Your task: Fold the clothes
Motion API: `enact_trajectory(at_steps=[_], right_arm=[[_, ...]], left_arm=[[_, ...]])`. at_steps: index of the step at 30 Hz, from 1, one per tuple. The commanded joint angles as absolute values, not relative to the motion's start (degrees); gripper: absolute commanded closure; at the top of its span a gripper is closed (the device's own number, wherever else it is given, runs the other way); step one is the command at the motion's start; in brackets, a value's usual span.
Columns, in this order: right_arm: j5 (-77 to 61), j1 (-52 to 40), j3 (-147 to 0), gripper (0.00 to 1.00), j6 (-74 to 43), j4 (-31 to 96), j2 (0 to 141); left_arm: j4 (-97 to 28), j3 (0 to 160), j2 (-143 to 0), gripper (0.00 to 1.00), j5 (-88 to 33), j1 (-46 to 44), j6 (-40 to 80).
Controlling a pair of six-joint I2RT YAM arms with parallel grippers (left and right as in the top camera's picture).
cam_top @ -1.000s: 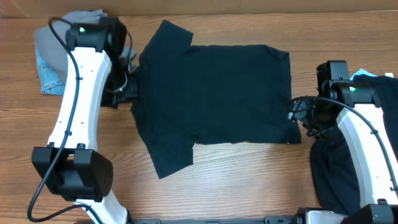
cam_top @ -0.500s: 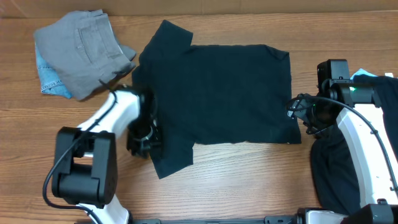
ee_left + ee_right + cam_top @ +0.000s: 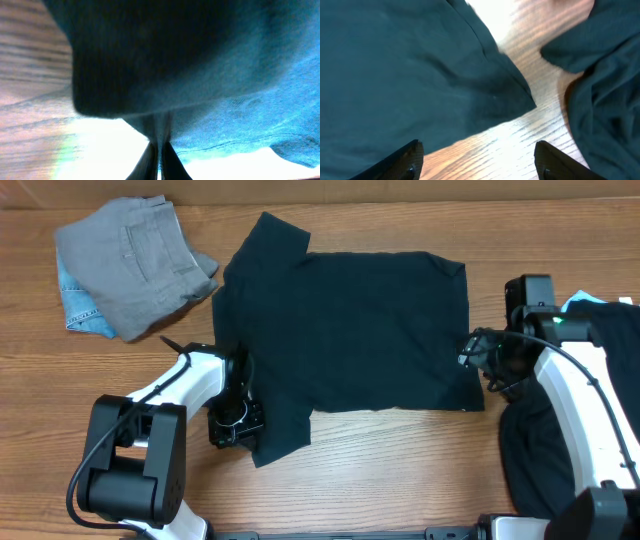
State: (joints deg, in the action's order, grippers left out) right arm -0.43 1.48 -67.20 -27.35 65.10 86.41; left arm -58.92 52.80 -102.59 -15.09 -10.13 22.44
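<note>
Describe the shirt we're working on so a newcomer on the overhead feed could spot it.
Start at the wooden table and look to its middle: the black T-shirt lies spread flat there, sleeves toward the left. Unlike the folded grey trousers at upper left and the dark crumpled heap at the right edge, it is the only garment laid open.

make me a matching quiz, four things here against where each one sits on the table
Things:
1 black t-shirt
2 grey trousers
3 dark clothes pile
4 left gripper

Places:
A far left corner, folded
B right edge, bunched up
C at the shirt's near sleeve
D middle, spread flat

Pairs: 1-D, 2-A, 3-B, 4-C
</note>
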Motion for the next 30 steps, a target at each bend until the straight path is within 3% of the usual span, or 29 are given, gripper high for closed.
enact_trajectory(at_steps=[1,9,19,24,26,27,30], right_arm=[[-0.6,1.7,-63.7,0.28,-29.0,63.9,88.0],[-4.0,1.7,-54.2,0.34,-30.5,55.6,90.5],[-5.0,1.7,-45.1,0.41,-33.7,45.6,90.5],[-4.9,1.7,-42.2,0.6,-37.2,42.2,90.5],[-4.3,1.7,-42.3,0.87,-36.8,42.7,90.5],[-3.9,1.7,-42.8,0.96,-36.2,43.7,90.3],[-1.6,1.7,-45.6,0.96,-36.0,49.8,89.4]], left_arm=[[-61.4,53.3,-101.9,0.96,-11.6,-8.1,23.4],[-64.6,54.5,-92.6,0.96,-9.9,-0.7,23.1],[-67.5,54.5,-86.1,0.96,-9.6,-0.2,22.7],[-68.3,54.5,-85.2,0.96,-9.4,-0.2,22.7],[-68.4,54.5,-84.4,0.96,-9.4,-0.2,22.7],[-68.5,54.5,-84.1,0.96,-9.4,-0.2,22.7],[-69.2,54.9,-82.3,0.96,-9.4,-0.2,22.8]])
